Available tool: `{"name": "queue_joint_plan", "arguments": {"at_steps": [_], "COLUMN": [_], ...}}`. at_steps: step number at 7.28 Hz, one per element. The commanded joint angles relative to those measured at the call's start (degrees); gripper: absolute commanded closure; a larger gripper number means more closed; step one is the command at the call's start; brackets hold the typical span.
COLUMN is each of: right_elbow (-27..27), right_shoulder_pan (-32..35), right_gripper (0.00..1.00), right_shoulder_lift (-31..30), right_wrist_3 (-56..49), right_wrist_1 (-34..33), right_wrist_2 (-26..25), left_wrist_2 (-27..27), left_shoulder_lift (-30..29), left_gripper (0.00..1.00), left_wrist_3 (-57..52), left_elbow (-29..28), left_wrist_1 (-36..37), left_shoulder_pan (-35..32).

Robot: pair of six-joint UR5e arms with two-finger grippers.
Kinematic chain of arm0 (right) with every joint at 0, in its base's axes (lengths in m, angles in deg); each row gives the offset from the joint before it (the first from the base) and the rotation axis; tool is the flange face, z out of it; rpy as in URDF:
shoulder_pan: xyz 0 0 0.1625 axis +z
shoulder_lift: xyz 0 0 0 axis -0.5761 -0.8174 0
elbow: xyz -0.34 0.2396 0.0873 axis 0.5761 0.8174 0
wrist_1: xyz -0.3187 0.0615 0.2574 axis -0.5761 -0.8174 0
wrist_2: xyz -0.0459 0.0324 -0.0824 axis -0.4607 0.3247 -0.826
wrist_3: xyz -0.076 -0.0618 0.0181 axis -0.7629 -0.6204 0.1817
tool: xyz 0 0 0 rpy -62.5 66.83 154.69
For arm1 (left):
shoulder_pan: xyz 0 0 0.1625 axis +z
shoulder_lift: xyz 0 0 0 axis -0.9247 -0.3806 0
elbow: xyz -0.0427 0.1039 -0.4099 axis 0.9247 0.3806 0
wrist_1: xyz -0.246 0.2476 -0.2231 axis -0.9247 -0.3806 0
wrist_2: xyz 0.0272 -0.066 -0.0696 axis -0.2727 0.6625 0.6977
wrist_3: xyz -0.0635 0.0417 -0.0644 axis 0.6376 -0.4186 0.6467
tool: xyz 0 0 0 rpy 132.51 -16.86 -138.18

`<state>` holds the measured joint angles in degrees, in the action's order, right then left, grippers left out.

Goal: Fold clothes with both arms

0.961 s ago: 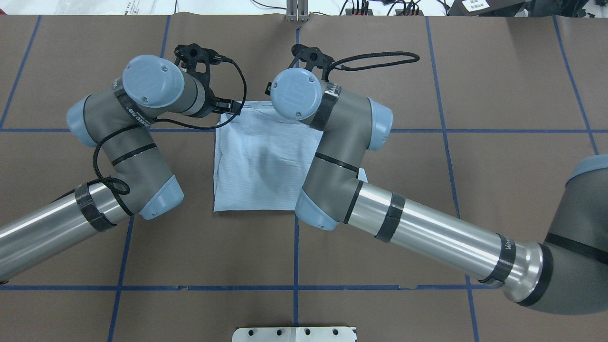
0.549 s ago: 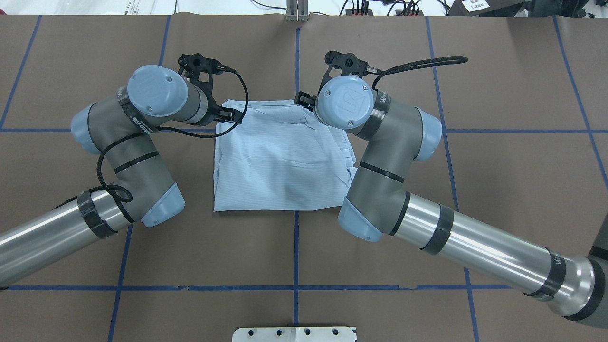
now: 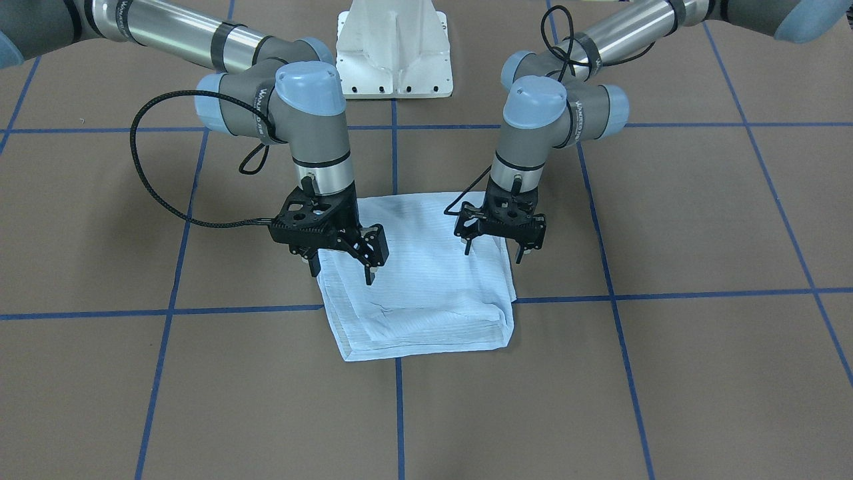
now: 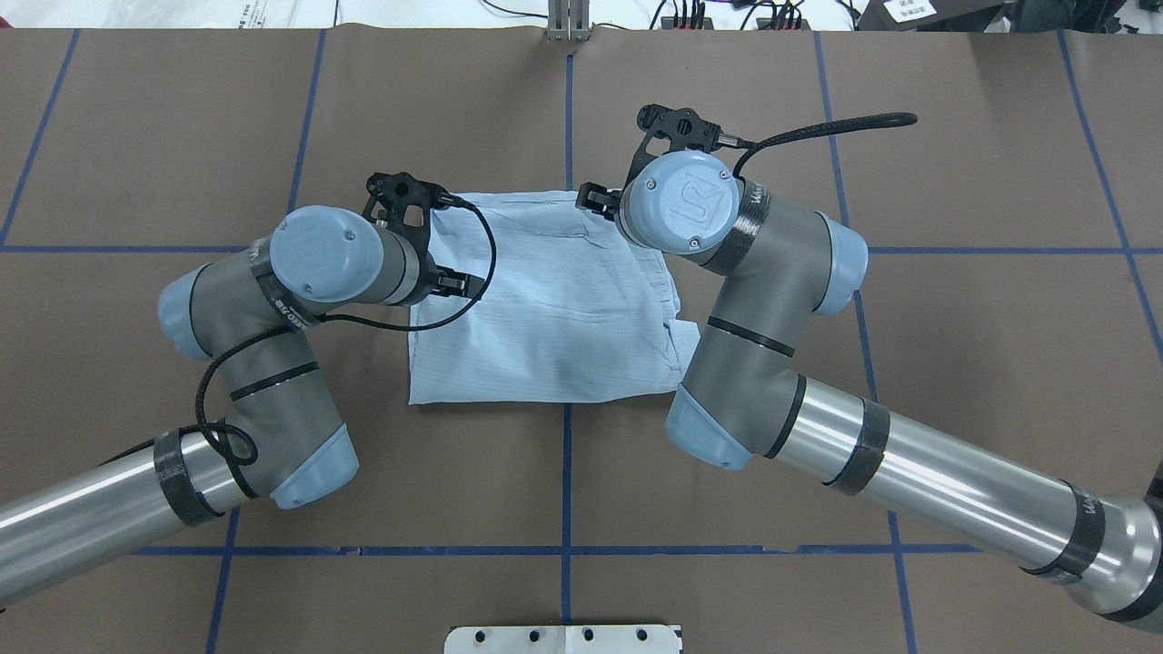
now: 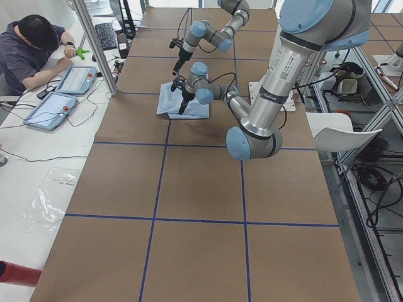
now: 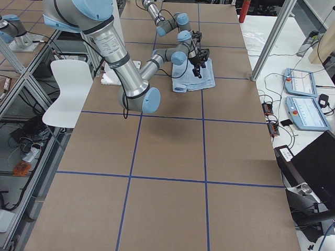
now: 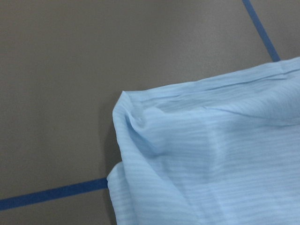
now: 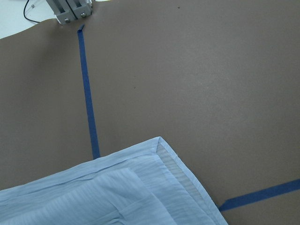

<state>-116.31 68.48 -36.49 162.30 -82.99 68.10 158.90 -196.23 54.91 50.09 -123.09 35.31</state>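
Note:
The clothes are one light blue striped shirt [image 3: 420, 293], folded into a rough square and lying flat on the brown table [image 3: 666, 373]. It also lies between both arms in the overhead view, shirt [image 4: 545, 309]. My right gripper [image 3: 341, 270] hangs open just above the shirt's corner on the view's left, holding nothing. My left gripper [image 3: 493, 253] hovers open over the opposite edge, also holding nothing. The left wrist view shows a rumpled shirt corner [image 7: 211, 164]. The right wrist view shows a neat hemmed corner [image 8: 117, 192]. No gripper fingers appear in either wrist view.
The white pedestal base [image 3: 393, 60] stands behind the shirt. Blue tape lines [image 4: 565, 472] grid the table. A person [image 5: 34, 47] sits at a side desk with tablets [image 5: 53, 107] beyond the far edge. A white chair [image 5: 343, 129] stands on the robot's side.
The right arm swung out to the right, uncovering the shirt's right half. The left arm drew back along the shirt's left edge toward the robot. The shirt stays flat.

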Motion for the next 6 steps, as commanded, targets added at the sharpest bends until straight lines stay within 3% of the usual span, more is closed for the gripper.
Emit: {"name": "queue_joint_plan", "arguments": {"at_steps": [1,2,4,6], "right_elbow": [0.0,0.0,0.0,0.1], "right_shoulder_pan": [0.0,-0.1,-0.1,-0.1], "right_gripper": [0.00,0.00,0.00,0.00], "right_shoulder_lift": [0.0,0.0,0.0,0.0], "right_wrist_3": [0.0,0.0,0.0,0.0], "right_wrist_1": [0.0,0.0,0.0,0.0], "right_wrist_2": [-0.1,-0.1,-0.1,-0.1], "left_wrist_2": [-0.3,-0.2,-0.1,-0.1], "left_shoulder_lift": [0.9,1.0,3.8,3.9], "left_gripper": [0.26,0.48,0.49,0.78], "left_wrist_3": [0.4,0.3,0.4,0.5], "left_elbow": [1.9,2.4,5.2,5.4], "left_wrist_1": [0.1,0.2,0.3,0.3], "left_shoulder_pan": [0.9,0.9,1.0,1.0]}}
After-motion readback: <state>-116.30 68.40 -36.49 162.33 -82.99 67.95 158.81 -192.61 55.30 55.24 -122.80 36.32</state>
